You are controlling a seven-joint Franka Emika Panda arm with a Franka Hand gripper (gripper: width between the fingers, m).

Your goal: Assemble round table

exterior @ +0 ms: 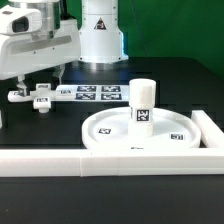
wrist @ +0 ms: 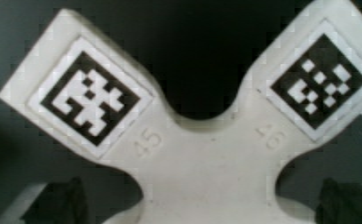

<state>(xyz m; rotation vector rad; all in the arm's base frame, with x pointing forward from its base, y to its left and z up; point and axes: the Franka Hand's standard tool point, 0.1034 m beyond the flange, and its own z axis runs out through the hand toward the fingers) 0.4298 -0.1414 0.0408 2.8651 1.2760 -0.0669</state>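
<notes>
My pincer [wrist: 199, 200] is spread. In the wrist view my two dark fingers [wrist: 57, 200] stand one on either side of the cross-shaped base [wrist: 192, 150], each with a dark gap between it and the white plastic, so I am pinching nothing. Two arms of the base fork away from me, and each carries a black-and-white square tag [wrist: 93, 98]. I am low over the base.

In the exterior view the base lies flat on the black table [exterior: 180, 80], at about ten o'clock from the round disc [exterior: 170, 125] and well apart from it. My white arm is above the base. The marker board [exterior: 97, 95] lies just beside the base, at its three o'clock, between it and the leg.

The disc rests flat on the table with its rim up. The short leg [exterior: 142, 98] stands upright on it near its middle, with a tag on its side. One white border bar [exterior: 100, 162] runs along the disc's six o'clock side, and another [exterior: 212, 130] along its three o'clock side.
</notes>
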